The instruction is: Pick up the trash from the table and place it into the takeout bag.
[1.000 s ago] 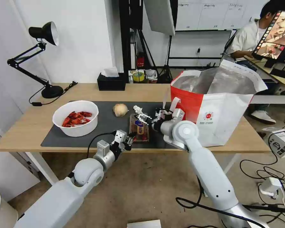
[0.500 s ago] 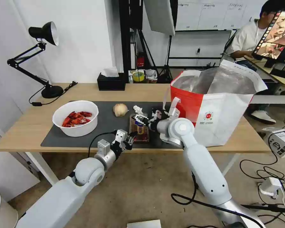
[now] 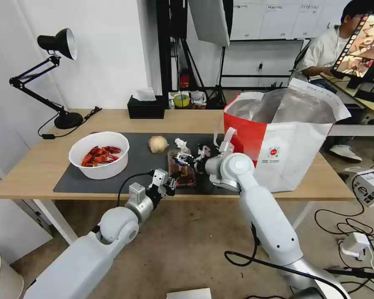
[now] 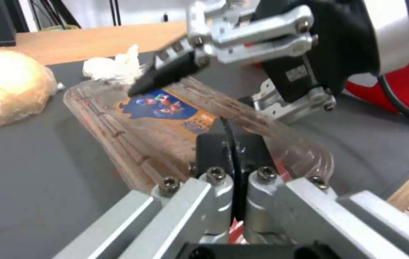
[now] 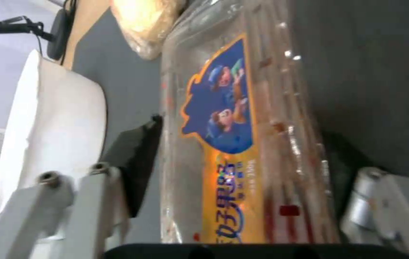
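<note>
The right pincer [image 3: 181, 158] stood open astride the tray [image 3: 181, 169] on the bench [image 3: 33, 166]; the left pincer [image 4: 234, 151] pinched the tray's near rim.

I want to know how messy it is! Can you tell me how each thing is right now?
takeout bag: upright, open.
bowl: upright, holds red shells.
plastic tray: flat on the mat.
left gripper: shut at the tray's near edge.
right gripper: open, straddling the tray.
lamp: off.
</note>
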Controlling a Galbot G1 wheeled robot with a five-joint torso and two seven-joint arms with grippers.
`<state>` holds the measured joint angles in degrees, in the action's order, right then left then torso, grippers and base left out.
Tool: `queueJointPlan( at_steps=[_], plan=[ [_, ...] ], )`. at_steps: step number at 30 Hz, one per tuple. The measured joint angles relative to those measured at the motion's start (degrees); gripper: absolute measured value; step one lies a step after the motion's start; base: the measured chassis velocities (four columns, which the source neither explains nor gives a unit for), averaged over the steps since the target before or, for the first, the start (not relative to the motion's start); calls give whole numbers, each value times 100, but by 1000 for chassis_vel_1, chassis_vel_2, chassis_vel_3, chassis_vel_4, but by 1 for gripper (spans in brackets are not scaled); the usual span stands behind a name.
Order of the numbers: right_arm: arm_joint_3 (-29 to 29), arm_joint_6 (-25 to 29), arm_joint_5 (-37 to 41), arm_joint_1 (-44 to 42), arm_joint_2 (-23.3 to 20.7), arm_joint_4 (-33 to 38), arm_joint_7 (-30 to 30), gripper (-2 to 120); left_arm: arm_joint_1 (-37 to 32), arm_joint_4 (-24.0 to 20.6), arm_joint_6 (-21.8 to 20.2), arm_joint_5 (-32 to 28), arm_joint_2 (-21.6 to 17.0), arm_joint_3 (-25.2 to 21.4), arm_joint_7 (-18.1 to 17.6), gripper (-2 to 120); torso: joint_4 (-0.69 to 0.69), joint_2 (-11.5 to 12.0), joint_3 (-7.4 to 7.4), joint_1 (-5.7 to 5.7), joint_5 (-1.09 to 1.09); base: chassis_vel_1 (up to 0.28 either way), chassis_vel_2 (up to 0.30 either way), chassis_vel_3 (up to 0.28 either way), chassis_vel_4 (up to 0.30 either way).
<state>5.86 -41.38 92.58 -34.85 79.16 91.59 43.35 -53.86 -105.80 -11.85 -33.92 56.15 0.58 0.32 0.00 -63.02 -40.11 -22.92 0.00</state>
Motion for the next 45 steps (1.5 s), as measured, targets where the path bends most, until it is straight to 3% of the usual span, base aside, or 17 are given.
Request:
queueJointPlan(
  at_steps=[18, 30, 40, 45],
  plan=[
    [50, 1, 32, -6, -90, -12, 23, 0, -21, -2, 102, -35, -48, -50, 3, 0, 0, 0, 0, 0, 0, 0, 0, 0, 0],
    [125, 6, 37, -72, -110, 20, 7, 0, -252, -183, 133, -62, -172, -364, 22, 0, 0, 0, 0, 0, 0, 0, 0, 0, 0],
    [225, 20, 55, -82, -68, 121, -121, 0, -830, -611, 181, -78, -346, -815, 29, 0, 0, 0, 0, 0, 0, 0, 0, 0, 0],
    [266, 27, 75, -139, -97, 260, -151, 0, -1129, -813, 196, -52, -338, -1052, 23, 18, 0, 0, 0, 0, 0, 0, 0, 0, 0]
  ],
)
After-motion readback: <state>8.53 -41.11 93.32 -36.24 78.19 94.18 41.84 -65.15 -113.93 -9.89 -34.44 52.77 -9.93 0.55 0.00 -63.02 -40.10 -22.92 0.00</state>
